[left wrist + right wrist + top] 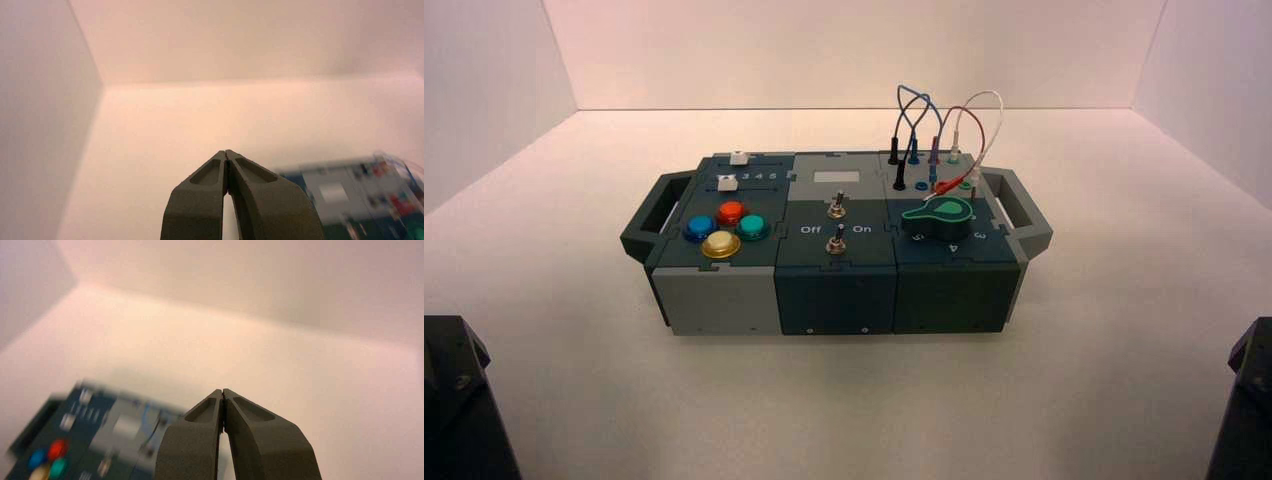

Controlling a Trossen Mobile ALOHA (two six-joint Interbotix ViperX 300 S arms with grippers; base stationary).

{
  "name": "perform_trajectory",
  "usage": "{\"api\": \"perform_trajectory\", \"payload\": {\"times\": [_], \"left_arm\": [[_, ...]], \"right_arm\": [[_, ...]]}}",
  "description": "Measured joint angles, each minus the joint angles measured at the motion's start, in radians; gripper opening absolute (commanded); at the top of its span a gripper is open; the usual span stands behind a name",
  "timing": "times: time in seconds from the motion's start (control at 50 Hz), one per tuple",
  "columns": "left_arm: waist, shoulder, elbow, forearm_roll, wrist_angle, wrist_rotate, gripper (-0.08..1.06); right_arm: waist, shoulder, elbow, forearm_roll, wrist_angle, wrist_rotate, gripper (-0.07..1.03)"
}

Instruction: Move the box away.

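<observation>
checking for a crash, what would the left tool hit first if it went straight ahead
Probably nothing near: past the left tool the way looks free up to the back wall, with the box off to one side, though depth is unclear.

1. A pale, smooth tabletop spreads across the scene from the near side to the far side, brightest toward its far part.
2. A plain, light-coloured back wall rises at the far side, meeting the tabletop along a straight, level line that runs from left to right.
3. A pale left wall borders the scene, slanting inward from near to far and joining the back wall at the far left corner.
4. A matching right wall slants inward on the opposite side, joining the back wall at the far right corner.
</observation>
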Motion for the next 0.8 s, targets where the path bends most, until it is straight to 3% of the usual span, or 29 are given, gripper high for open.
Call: {"api": "perform_trajectory", "payload": {"times": [0.16, 0.24, 0.32, 0.38, 0.6, 0.8], "left_arm": [[-0.055, 0.008, 0.008, -0.044, 0.153, -0.046, -0.03], [-0.067, 0.011, 0.014, -0.058, 0.187, -0.063, -0.03], [-0.087, 0.014, 0.031, -0.084, 0.236, -0.095, -0.03], [-0.103, 0.018, 0.043, -0.117, 0.265, -0.126, -0.03], [-0.187, 0.06, 0.089, -0.215, 0.285, -0.152, -0.03], [-0.267, 0.112, 0.11, -0.232, 0.255, -0.193, -0.03]], "right_arm": [[0.067, 0.086, -0.029, 0.077, 0.133, 0.009, -0.02], [0.086, 0.115, -0.037, 0.103, 0.169, 0.011, -0.02], [0.115, 0.147, -0.041, 0.121, 0.202, 0.011, -0.02], [0.141, 0.169, -0.041, 0.143, 0.221, 0.026, -0.02], [0.218, 0.213, -0.023, 0.195, 0.235, 0.074, -0.02], [0.287, 0.272, 0.02, 0.235, 0.233, 0.097, -0.02]]}}
